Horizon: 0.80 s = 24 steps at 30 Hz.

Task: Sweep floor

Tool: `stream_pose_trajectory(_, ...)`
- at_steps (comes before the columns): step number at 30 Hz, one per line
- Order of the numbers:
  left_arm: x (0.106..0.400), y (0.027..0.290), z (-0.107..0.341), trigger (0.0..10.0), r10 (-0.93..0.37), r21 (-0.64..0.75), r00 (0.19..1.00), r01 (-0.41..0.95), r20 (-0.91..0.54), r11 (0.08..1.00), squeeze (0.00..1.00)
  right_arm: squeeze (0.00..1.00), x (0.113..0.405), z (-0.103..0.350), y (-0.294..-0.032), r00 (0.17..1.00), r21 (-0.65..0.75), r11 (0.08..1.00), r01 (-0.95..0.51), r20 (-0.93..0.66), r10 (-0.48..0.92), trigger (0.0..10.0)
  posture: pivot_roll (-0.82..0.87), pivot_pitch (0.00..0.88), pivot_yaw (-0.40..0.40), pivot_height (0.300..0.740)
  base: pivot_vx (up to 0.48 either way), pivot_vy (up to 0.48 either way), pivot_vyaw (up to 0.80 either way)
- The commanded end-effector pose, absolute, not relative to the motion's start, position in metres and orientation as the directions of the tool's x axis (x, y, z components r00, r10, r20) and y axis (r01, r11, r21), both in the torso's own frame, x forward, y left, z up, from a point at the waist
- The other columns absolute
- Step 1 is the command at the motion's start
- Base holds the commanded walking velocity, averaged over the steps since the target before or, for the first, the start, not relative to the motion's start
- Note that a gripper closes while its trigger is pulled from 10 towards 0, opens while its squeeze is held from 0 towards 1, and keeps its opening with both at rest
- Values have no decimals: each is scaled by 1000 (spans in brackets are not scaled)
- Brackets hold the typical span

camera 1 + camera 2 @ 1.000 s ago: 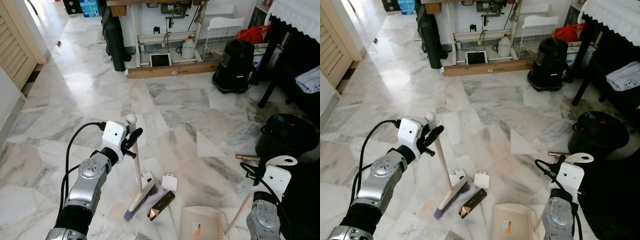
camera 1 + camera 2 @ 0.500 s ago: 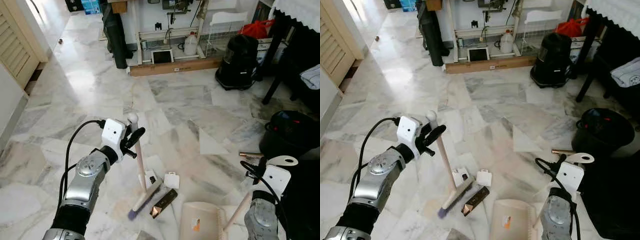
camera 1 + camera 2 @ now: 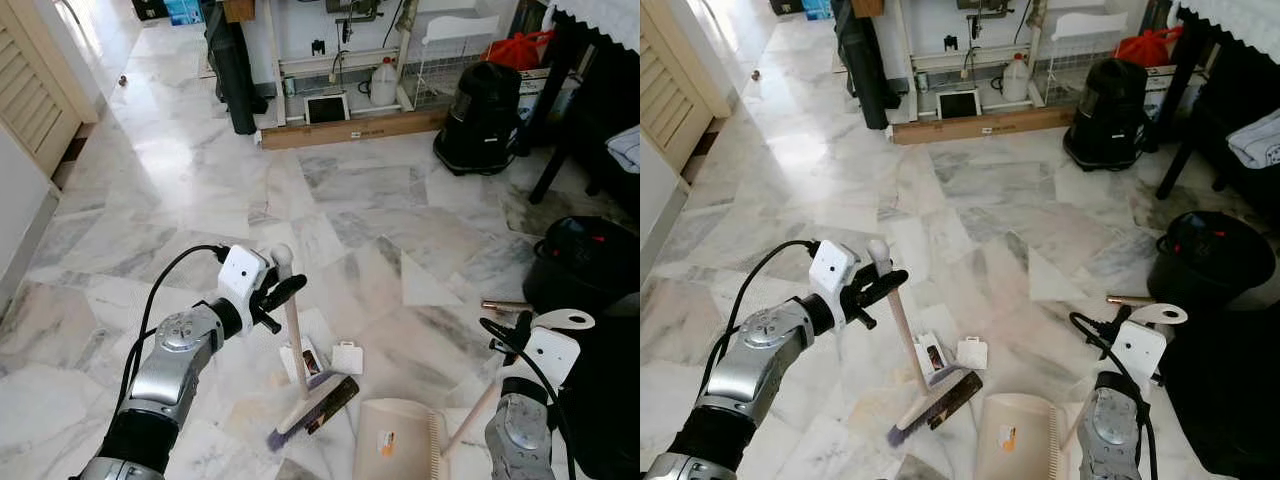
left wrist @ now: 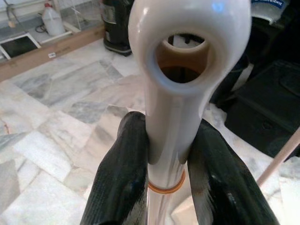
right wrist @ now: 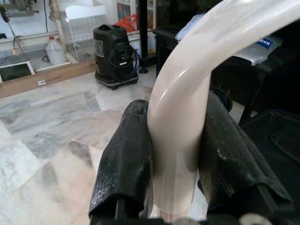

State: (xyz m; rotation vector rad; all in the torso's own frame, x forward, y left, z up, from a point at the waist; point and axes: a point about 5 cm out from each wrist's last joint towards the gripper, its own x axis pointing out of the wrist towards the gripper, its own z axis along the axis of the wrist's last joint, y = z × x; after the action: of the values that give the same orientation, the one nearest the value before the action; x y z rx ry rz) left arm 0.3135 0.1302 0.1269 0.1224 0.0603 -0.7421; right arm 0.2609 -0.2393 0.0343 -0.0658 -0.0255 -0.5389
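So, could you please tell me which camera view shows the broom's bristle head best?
The left eye view: the broom head lies whole on the floor, against the dark wrapper, near the dustpan. The right eye view shows the same, slightly smaller. The left wrist view gives the left gripper clamping the handle top.

Black vacuum [image 3: 484, 117], white jug [image 3: 383, 83] against wall.

Glossy veined marble floor [image 3: 180, 190]. Broom [image 3: 296, 345]: wooden stick, glossy cream plastic tip, purple bristles. Matt cream plastic dustpan [image 3: 395, 450]. Textured black rubbery fingers [image 4: 119, 178].
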Motion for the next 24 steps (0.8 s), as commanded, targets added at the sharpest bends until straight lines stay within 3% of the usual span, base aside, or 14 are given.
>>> stream_pose_trajectory(1, 309, 135, 119, 10000, -681, 96, 713, 699, -170, 708, 0, 0, 262, 37, -239, 856, -49, 855, 516, 60, -514, 10000, 140, 107, 82, 740, 0, 0, 0)
stream_pose_trajectory(5, 308, 142, 116, 10000, -675, 103, 709, 702, -204, 705, 0, 0, 263, 37, -239, 856, -50, 855, 516, 63, -513, 10000, 145, 110, 82, 740, 0, 0, 0)
stream_pose_trajectory(15, 314, 136, 126, 10000, -673, -159, 732, 655, -109, 739, 0, 0, 264, 37, -237, 859, -48, 858, 511, 63, -508, 10000, 142, 110, 79, 740, 0, 0, 0)
stream_pose_trajectory(24, 324, 137, 147, 10000, -623, -306, 782, 593, 2, 744, 0, 0, 265, 38, -239, 858, -51, 857, 513, 68, -509, 10000, 141, 98, 77, 740, 0, 0, 0)
